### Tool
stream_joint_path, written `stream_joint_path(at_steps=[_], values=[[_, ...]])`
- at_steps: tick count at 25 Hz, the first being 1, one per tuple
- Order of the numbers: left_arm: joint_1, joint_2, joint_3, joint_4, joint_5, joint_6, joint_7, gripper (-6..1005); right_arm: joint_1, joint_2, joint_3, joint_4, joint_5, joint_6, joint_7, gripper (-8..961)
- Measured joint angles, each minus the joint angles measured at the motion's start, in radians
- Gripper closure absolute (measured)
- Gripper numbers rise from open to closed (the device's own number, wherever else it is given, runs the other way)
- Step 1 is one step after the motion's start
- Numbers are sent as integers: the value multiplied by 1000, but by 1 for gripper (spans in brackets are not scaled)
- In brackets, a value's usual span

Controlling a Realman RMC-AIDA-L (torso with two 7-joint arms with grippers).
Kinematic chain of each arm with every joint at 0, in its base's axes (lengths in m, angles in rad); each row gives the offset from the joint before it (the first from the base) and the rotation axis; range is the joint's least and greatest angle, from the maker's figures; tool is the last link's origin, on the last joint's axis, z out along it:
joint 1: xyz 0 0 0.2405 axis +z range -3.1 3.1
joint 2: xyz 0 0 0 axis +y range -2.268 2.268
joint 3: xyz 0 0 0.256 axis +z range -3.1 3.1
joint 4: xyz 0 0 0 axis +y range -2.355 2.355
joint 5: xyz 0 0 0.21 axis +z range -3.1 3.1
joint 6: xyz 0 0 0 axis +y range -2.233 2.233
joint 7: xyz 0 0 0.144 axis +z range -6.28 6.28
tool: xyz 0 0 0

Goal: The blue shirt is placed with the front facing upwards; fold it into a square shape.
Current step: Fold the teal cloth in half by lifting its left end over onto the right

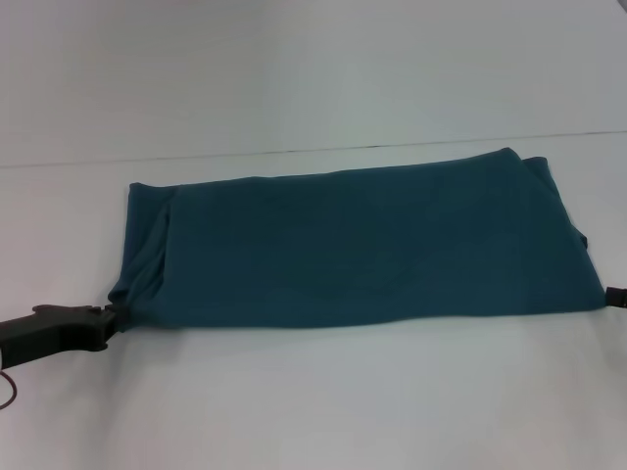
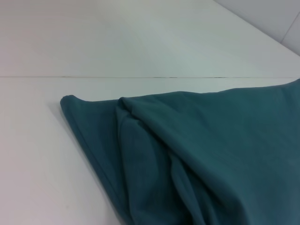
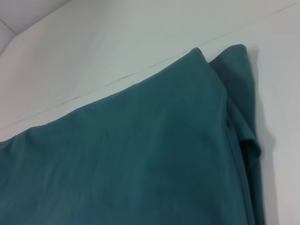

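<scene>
Across the pale desk [image 1: 313, 411], which is the largest thing in sight, lies the one blue shirt [image 1: 362, 245], already folded lengthwise into a long band running from the robot's left to its right, with no lettering showing on the upper face. By my reading the step in hand is the second fold: the band must be doubled end over end to make a square. Its left end is rumpled, with several layers bunched one over another, as the left wrist view shows; its right end shows a lower layer peeping out beyond the top one. One left claw [image 1: 106, 323] sits low at the near left corner of the shirt, touching the cloth, and seems to be nipping that corner, though I cannot tell for certain whether its fingers are closed. Of the right claw [image 1: 615, 297] only a small dark tip shows at the near right corner; its fingers cannot be judged either. The next move calls for both corners held firm and one end carried over, level, to meet the other.
</scene>
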Motion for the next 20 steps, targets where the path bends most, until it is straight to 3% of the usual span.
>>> stream_joint_path(at_steps=[12, 20], values=[[-1, -1, 5, 0, -1, 4, -1, 948, 32, -4, 0, 0, -2, 28, 27, 944], [-6, -1, 6, -4, -1, 6, -1, 943, 84, 6, -12, 12, -95, 111, 90, 644]])
